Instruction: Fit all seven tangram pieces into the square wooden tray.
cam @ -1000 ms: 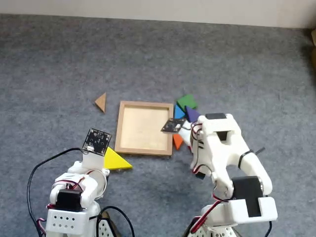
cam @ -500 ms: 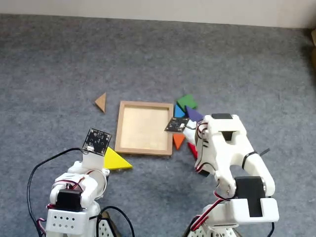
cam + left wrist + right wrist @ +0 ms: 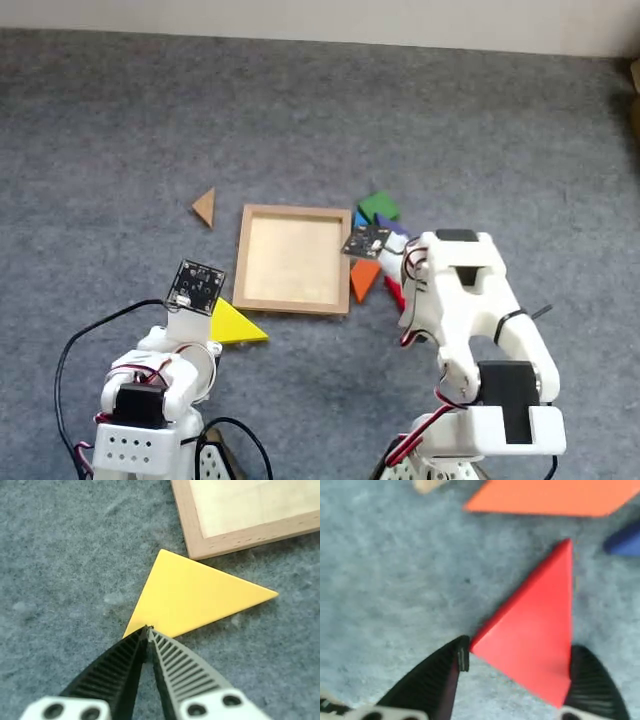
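The square wooden tray (image 3: 243,262) lies with nothing in it, and its corner (image 3: 199,545) is close to my left gripper. That gripper (image 3: 148,630) is shut, with its tips touching the edge of the yellow triangle (image 3: 195,600) (image 3: 236,325) just off the tray's near left corner. My right gripper (image 3: 517,655) is closing on the red triangle (image 3: 535,630) (image 3: 393,292), one finger on each side of it, low over the carpet. The orange piece (image 3: 363,278) (image 3: 555,497) lies beside it. Green (image 3: 378,207), blue (image 3: 358,218) and purple (image 3: 393,229) pieces cluster at the tray's far right corner. A tan triangle (image 3: 204,207) lies off the tray's far left corner.
Grey carpet covers the whole table. The right arm's body (image 3: 460,290) stands over the area right of the tray. A black cable (image 3: 80,340) loops beside the left arm's base. Open carpet stretches beyond the tray.
The right arm has shifted right and slightly away from its base, uncovering more of the orange piece and the red triangle. The left arm has stayed still.
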